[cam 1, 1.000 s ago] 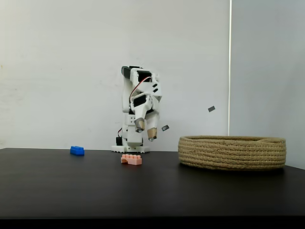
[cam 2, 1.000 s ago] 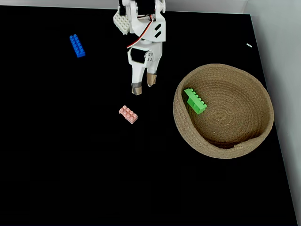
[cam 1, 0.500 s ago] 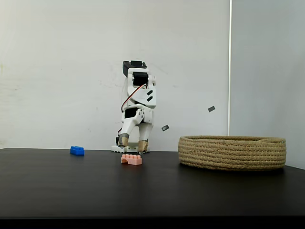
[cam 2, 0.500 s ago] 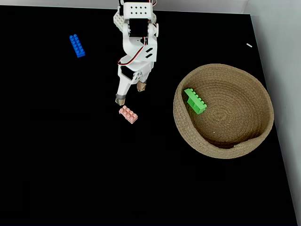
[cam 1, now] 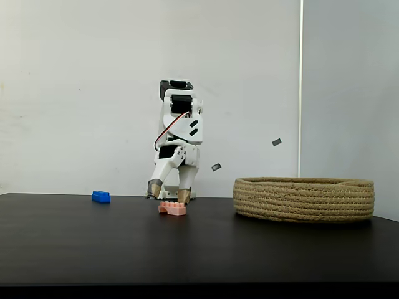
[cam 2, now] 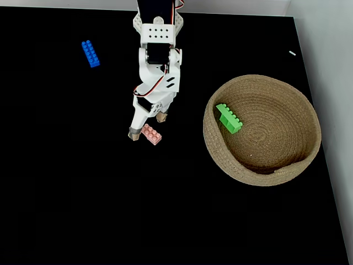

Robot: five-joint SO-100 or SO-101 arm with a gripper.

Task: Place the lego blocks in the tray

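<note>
I observe the gripper [cam 2: 147, 125] low over the black table [cam 2: 83, 193], its fingers spread apart and straddling the pink brick [cam 2: 150, 134], which lies flat on the table left of the tray [cam 2: 309, 118] in a fixed view. The green brick [cam 2: 228, 118] rests inside the tray, near its left wall. The blue brick [cam 2: 90, 53] sits well apart, at the far left corner.

In the side-on fixed view, the inside of the tray [cam 1: 303, 199] was hidden by its own coiled wall, so nothing lying in it could be seen. In the top-down fixed view, the arm's base was cut off at twelve o'clock, and part of the pink brick [cam 2: 151, 134] was covered by the gripper [cam 2: 147, 125].
</note>
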